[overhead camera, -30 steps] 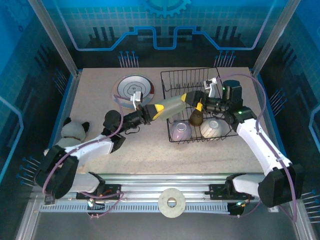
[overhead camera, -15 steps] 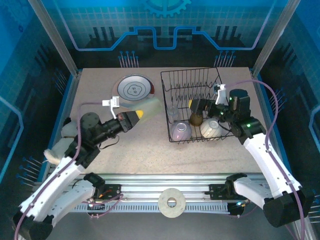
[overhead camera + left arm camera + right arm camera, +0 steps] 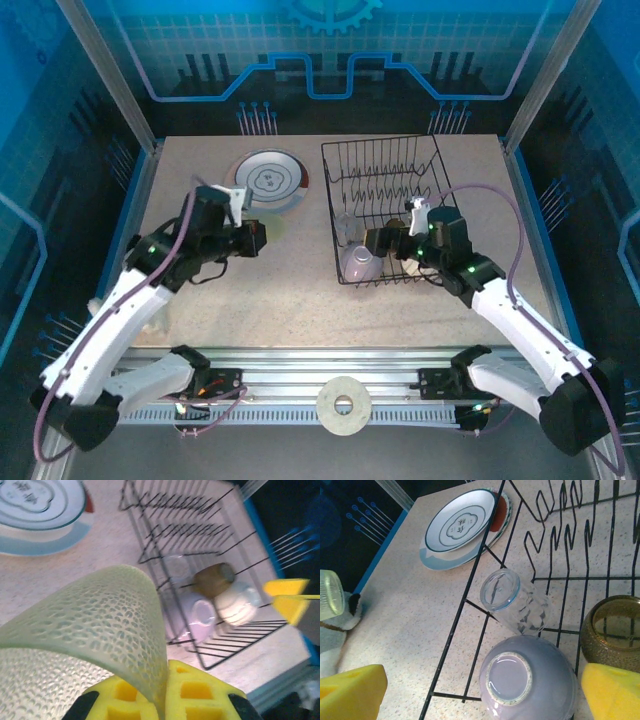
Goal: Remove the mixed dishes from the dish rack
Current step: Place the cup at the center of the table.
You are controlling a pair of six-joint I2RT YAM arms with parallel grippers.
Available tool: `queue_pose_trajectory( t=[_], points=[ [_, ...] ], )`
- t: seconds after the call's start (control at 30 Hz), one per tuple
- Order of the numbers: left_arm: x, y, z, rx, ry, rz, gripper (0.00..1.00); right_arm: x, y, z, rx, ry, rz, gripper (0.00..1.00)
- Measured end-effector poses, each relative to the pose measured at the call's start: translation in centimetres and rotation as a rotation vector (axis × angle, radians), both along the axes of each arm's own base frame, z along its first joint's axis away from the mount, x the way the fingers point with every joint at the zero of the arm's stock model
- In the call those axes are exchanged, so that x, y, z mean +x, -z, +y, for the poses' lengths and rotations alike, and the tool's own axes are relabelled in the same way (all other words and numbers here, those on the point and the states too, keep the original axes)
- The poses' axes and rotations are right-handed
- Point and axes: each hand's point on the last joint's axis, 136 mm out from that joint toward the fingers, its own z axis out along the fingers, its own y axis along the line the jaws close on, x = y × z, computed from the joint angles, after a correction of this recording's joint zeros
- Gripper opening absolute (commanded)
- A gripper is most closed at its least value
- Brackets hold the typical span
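1. Left claw (image 3: 165, 696) clamped on a green glass (image 3: 90, 625), over the table (image 3: 300, 290) near the plates (image 3: 268, 180).
2. Right claw (image 3: 378, 241) wide open, empty, above the rack (image 3: 440, 160) holding bowl (image 3: 530, 680), clear glass (image 3: 512, 600), brown cup (image 3: 612, 630).

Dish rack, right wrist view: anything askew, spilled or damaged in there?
In the dish rack the clear glass sits tilted, not upright, beside the upside-down lavender bowl. Nothing looks broken or spilled.

Speckled table (image 3: 270, 290), pale ring (image 3: 343, 405)

Wire rack (image 3: 385, 185); clear glass (image 3: 512, 602); glossy bowl (image 3: 530, 685); dimpled translucent cup (image 3: 75, 630)
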Motion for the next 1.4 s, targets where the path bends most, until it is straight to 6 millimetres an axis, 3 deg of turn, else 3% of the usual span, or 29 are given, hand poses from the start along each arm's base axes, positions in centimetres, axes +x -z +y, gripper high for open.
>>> queue_pose_trajectory(
  t=[0.27,0.6,1.0,1.4],
  points=[
    [3.2,2.6,0.6,0.242,0.006,0.109,0.0,0.2,1.2,-0.6,-0.068,0.048,-0.021,1.0],
    [7.6,7.0,-0.2,0.453,0.046,0.223,0.0,0.3,1.4,-0.4,-0.111,0.057,-0.044,1.0],
    [13.9,12.5,-4.6,0.494,0.139,0.342,0.0,0.4,1.4,-0.4,-0.172,0.072,-0.08,1.0],
    [16.1,15.1,-6.8,0.476,0.205,0.423,0.0,0.2,1.4,-0.1,-0.212,0.065,-0.103,1.0]
  ],
)
